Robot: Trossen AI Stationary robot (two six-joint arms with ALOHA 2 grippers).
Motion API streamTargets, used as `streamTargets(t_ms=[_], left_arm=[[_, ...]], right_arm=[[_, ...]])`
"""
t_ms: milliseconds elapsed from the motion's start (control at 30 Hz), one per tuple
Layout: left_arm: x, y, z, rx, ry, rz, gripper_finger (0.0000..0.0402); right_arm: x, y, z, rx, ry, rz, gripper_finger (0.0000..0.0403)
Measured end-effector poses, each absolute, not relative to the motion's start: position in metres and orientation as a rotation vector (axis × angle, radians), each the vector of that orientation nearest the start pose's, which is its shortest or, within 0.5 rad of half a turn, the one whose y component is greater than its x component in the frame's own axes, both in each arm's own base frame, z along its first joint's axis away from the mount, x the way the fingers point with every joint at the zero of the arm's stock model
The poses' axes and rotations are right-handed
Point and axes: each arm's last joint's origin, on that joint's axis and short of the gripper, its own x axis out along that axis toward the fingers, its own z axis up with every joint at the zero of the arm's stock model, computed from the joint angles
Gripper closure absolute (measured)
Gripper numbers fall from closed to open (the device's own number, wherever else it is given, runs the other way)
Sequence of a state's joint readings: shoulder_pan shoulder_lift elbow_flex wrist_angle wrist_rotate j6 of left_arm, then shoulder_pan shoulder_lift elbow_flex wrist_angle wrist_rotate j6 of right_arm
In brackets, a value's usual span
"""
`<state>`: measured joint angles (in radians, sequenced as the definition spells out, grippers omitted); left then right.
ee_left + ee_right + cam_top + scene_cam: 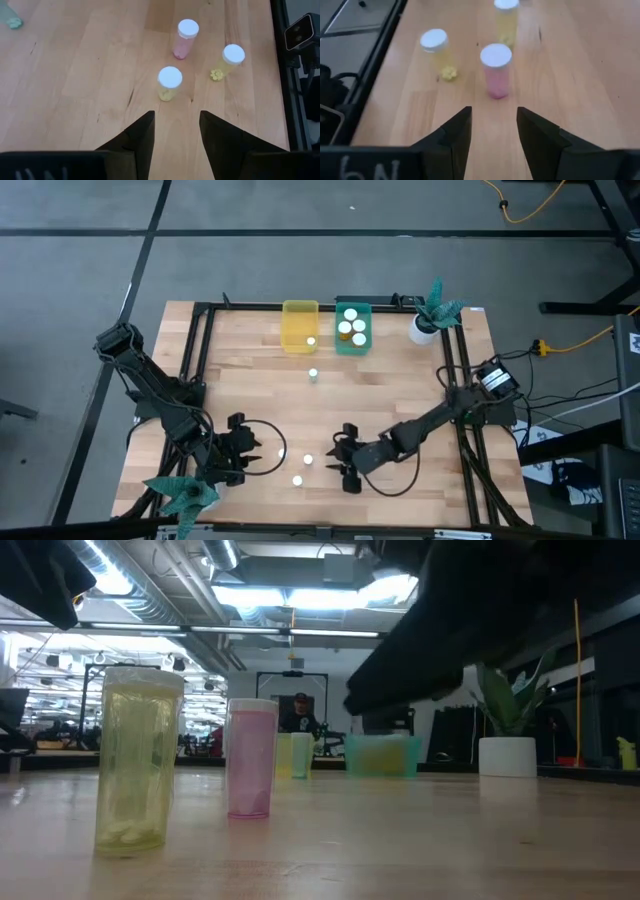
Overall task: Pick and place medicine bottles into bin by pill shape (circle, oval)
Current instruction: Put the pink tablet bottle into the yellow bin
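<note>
Both hands stood partly open and empty: the left hand facing a yellow bottle, the right hand a pink bottle.

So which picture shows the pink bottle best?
The right wrist view: the pink bottle stands close ahead of the right hand, empty and open. The low view shows its side, the left wrist view shows it farther off, the high view only a white cap.

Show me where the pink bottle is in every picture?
High view: pink bottle, near the table's front edge, middle.
Low view: pink bottle, left of centre.
Left wrist view: pink bottle, farthest of three.
Right wrist view: pink bottle, nearest.
Shared landmark: yellow bottle beside it.
</note>
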<state>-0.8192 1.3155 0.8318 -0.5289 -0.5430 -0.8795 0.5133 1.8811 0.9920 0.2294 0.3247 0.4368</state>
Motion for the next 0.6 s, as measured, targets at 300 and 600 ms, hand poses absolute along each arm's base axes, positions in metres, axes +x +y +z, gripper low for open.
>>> streamTargets(t_ms=[300,600], left_arm=[[0.180,-0.170,0.220,-0.189,0.792,0.115,0.0252],[0.180,-0.170,0.220,-0.185,0.788,0.117,0.0252]], right_arm=[[0.363,0.183,0.128,0.061,0.672,0.042,0.0245],[0.366,0.184,0.124,0.041,0.685,0.048,0.0245]])
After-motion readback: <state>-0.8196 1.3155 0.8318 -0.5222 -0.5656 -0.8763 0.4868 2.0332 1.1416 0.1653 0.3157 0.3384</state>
